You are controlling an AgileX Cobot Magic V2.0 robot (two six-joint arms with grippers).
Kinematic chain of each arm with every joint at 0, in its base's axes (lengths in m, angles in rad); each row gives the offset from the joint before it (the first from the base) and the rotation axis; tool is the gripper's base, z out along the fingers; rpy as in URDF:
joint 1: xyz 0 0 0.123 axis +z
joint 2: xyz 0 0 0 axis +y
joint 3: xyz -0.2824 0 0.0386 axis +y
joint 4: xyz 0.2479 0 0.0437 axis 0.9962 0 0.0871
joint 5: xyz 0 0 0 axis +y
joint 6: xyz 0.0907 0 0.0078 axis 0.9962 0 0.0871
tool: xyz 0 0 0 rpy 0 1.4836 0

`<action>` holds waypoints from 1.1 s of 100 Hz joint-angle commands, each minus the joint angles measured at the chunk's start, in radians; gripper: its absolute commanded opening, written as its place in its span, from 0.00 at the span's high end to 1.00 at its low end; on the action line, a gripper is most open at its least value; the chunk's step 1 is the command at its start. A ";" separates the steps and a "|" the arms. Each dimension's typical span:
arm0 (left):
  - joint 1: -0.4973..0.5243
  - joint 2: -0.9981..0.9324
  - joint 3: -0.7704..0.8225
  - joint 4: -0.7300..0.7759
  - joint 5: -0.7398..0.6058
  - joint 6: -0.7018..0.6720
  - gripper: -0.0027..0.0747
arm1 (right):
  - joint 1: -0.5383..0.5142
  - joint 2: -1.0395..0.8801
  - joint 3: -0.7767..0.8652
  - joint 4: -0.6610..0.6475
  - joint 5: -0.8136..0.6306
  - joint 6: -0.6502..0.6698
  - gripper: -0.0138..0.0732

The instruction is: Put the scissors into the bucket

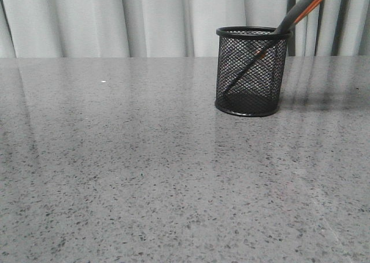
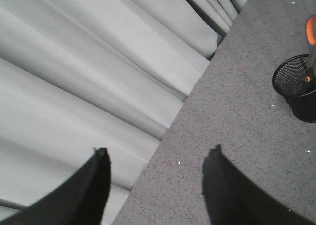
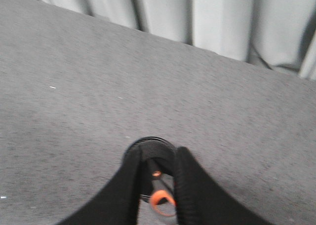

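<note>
The black mesh bucket stands upright on the grey table at the right rear. The scissors stand in it, blades down, with the grey-and-orange handle leaning out over the rim up to the right. In the right wrist view my right gripper is above the bucket, its jaws apart. The scissors' orange handle loop shows below, between the fingers and apart from them. My left gripper is a little over half open and empty, far from the bucket and the scissors. Neither gripper shows in the front view.
The speckled grey table stretches left and forward of the bucket. A pale curtain hangs behind the table's far edge.
</note>
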 commanded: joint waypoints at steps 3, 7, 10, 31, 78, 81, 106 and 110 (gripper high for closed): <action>0.003 -0.010 -0.023 -0.002 -0.039 -0.014 0.88 | -0.002 -0.083 0.014 0.073 -0.098 0.001 0.89; 0.003 -0.010 -0.018 -0.014 -0.029 -0.023 1.00 | 0.001 -0.114 0.052 0.079 -0.142 0.001 0.92; 0.003 -0.010 -0.010 -0.017 -0.027 -0.043 0.99 | 0.001 -0.138 0.083 0.089 -0.175 0.001 0.92; 0.003 -0.091 0.163 -0.014 -0.153 -0.214 0.99 | 0.001 -0.382 0.454 0.102 -0.513 -0.023 0.91; 0.003 -0.543 1.085 -0.034 -0.994 -0.427 0.99 | 0.001 -1.034 1.298 0.100 -0.908 -0.051 0.91; 0.003 -0.569 1.136 -0.045 -1.029 -0.433 0.99 | 0.001 -1.074 1.335 0.100 -0.908 -0.051 0.91; 0.003 -0.720 1.491 -0.187 -1.282 -0.433 0.99 | 0.001 -1.355 1.569 0.100 -0.876 -0.051 0.91; 0.003 -0.734 1.521 -0.207 -1.338 -0.433 0.99 | 0.001 -1.369 1.592 0.100 -0.878 -0.051 0.91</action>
